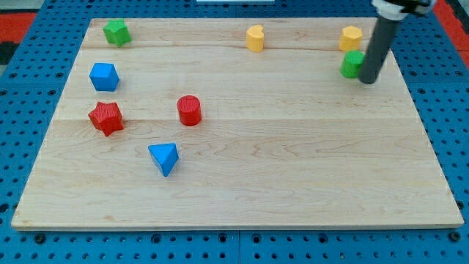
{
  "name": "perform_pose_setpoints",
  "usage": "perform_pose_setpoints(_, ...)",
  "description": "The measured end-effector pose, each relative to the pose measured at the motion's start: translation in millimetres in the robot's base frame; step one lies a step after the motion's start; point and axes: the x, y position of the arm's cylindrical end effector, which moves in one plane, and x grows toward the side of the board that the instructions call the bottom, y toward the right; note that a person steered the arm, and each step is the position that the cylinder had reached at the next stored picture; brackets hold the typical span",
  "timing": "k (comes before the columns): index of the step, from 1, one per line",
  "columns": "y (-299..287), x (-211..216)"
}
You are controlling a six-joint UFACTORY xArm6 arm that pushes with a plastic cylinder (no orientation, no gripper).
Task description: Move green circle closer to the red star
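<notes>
The green circle (352,64) is a small green cylinder at the view's upper right of the wooden board (293,169). My tip (367,81) stands right against its right side, touching or nearly touching it. The red star (106,117) lies far off at the view's left, in the middle rows of the board.
A red cylinder (189,110) stands right of the red star. A blue triangle (164,158) lies below it. A blue block (104,76) and a green star (116,32) are at upper left. Two yellow blocks (254,37) (350,37) sit along the top.
</notes>
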Motion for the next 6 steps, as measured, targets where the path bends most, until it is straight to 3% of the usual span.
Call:
perform_pose_setpoints(3,109,-22)
perform_pose_setpoints(6,109,-19)
